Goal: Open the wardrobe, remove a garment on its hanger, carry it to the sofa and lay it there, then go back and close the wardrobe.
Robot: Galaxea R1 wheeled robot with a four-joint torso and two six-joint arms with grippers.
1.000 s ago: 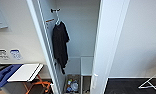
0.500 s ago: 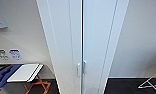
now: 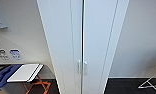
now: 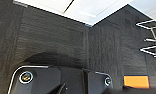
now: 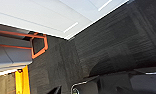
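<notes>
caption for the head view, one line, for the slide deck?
Head view: white wardrobe with both doors shut, paired handles at centre seam; orange-legged folding table at its left, dark carpet below.

A bedroom-like room in a test lab: white wardrobe (image 3: pixel 82 45), dark carpet tiles (image 4: pixel 49 40), wall notices (image 3: pixel 7 54), folding orange-legged table (image 3: pixel 26 73).

Dark carpet floor (image 3: pixel 124 86) along the frame's bottom carries the closed wardrobe (image 3: pixel 81 45), an orange-legged stand (image 3: pixel 36 86) lower left, and a white wire rack (image 3: pixel 150 83) lower right.
</notes>
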